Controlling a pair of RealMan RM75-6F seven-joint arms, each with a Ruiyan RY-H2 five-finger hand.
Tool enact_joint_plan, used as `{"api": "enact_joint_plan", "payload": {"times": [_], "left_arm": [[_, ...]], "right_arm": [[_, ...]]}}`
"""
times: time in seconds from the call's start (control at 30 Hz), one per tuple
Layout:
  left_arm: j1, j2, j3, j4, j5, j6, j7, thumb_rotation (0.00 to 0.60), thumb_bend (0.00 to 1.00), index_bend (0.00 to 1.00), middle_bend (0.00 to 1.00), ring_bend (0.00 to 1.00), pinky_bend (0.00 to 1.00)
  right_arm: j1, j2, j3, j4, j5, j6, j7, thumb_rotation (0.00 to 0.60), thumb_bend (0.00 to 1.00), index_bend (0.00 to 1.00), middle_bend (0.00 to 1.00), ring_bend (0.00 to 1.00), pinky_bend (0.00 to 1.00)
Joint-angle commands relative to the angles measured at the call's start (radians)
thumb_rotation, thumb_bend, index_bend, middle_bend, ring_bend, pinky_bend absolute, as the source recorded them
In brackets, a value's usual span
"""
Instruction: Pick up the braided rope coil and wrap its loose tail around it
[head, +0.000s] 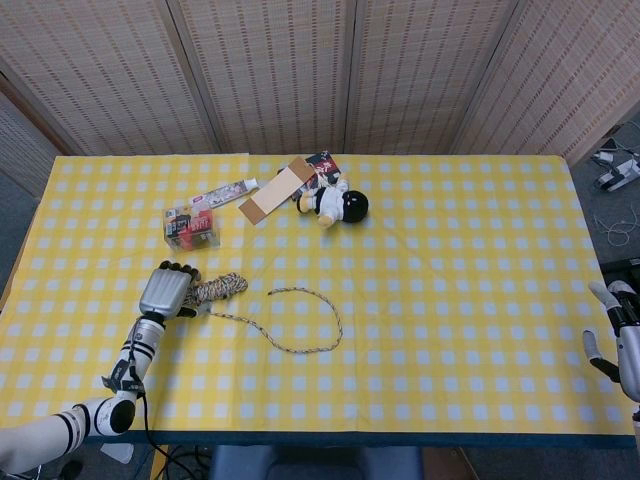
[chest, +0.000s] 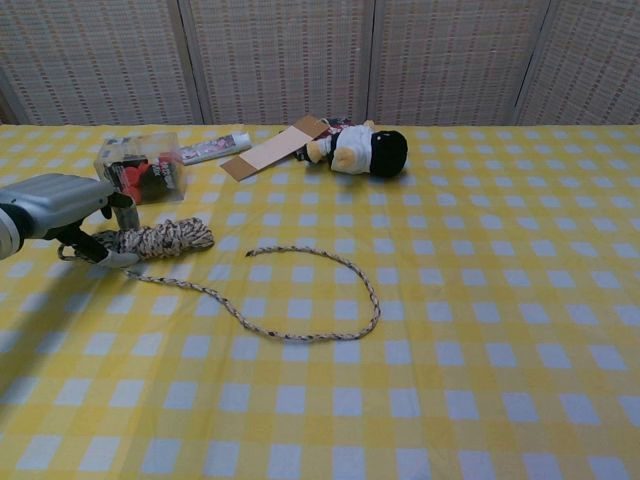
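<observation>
The left hand (chest: 62, 205) sits low over the near-left end of the braided rope coil (chest: 158, 239), its fingers (chest: 108, 258) curled down at that end, though whether they truly grip the rope cannot be told; the coil lies on the tablecloth (chest: 480, 300) with its long axis running away from the hand toward the table's middle. The loose tail (chest: 320, 300) loops out further right; the right hand (head: 618, 335), fingers apart and empty, hangs well apart at the right edge, so the left is judged nearer.

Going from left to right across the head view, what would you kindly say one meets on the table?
Left hand → rope coil → loose rope tail → plush toy → right hand.
</observation>
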Motion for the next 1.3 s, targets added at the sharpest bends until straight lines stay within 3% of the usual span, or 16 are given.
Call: {"api": "enact_joint_plan", "payload": {"times": [0.03, 0.5, 0.93, 1.0, 1.1, 1.3], "left_arm": [[0.0, -0.009, -0.001, 0.02, 0.002, -0.004, -0.014, 0.364, 0.25, 0.45, 0.31, 0.28, 0.19], [-0.011, -0.05, -0.017, 0.084, -0.001, -0.021, -0.055, 0.355, 0.25, 0.48, 0.35, 0.31, 0.21], [-0.01, -0.106, -0.038, 0.184, 0.013, -0.02, -0.128, 0.377, 0.25, 0.58, 0.49, 0.44, 0.29], [-0.009, -0.113, -0.037, 0.2, 0.025, -0.019, -0.146, 0.401, 0.25, 0.6, 0.54, 0.47, 0.31], [-0.008, -0.12, -0.036, 0.221, 0.046, -0.016, -0.174, 0.498, 0.25, 0.62, 0.58, 0.5, 0.34], [-0.005, -0.116, -0.041, 0.245, 0.095, -0.012, -0.262, 0.533, 0.25, 0.66, 0.63, 0.53, 0.37]], "right_arm": [[0.0, -0.001, 0.0, 0.002, 0.001, -0.001, 0.002, 0.6, 0.38, 0.18, 0.27, 0.17, 0.29], [-0.002, -0.003, -0.001, 0.009, 0.007, -0.007, 0.006, 0.6, 0.38, 0.18, 0.27, 0.17, 0.29], [-0.008, -0.001, 0.001, 0.011, 0.012, -0.004, 0.01, 0.6, 0.38, 0.18, 0.27, 0.17, 0.29], [-0.008, -0.001, 0.001, 0.011, 0.012, -0.003, 0.01, 0.6, 0.38, 0.18, 0.27, 0.17, 0.29], [-0.008, 0.0, 0.002, 0.008, 0.01, -0.001, 0.008, 0.6, 0.38, 0.18, 0.27, 0.17, 0.29], [-0.009, 0.004, 0.003, -0.002, 0.006, 0.005, 0.002, 0.6, 0.38, 0.18, 0.27, 0.17, 0.29]]}}
